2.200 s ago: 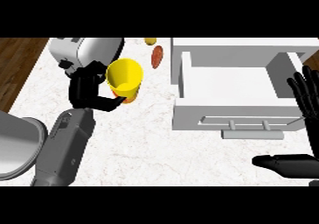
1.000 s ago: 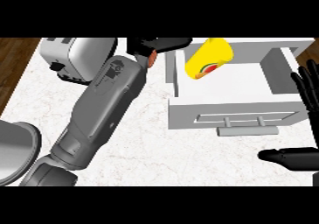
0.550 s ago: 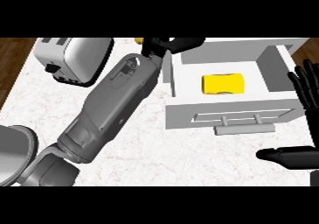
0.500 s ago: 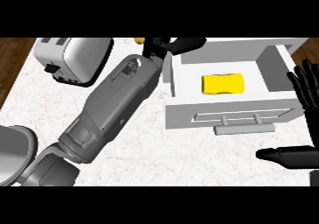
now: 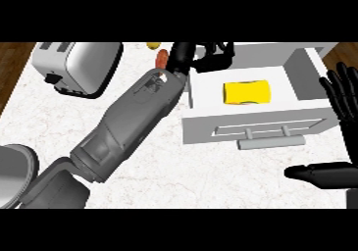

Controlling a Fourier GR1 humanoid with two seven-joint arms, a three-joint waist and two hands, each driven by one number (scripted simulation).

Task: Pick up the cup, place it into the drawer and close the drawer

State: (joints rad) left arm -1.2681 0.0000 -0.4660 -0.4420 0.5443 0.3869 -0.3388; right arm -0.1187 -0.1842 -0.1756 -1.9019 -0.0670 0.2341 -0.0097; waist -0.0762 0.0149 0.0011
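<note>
The yellow cup lies inside the open white drawer, near its middle, with nothing touching it. My left hand hovers at the drawer's back left corner, its fingers loosely curled and holding nothing; the grey forearm stretches diagonally across the counter to it. My right hand rests open at the right edge, fingers up beside the drawer's right wall, thumb pointing left below the drawer front. The drawer's handle faces me.
A silver toaster stands at the back left. An orange-red item and a small yellow one lie behind my left forearm. A grey round object sits at the lower left. Wooden floor shows past the white marble counter.
My left hand carried the cup from beside the toaster to over the drawer and let it go; the cup now lies in the drawer. The left hand has moved slightly nearer the cup. The right hand stayed still.
</note>
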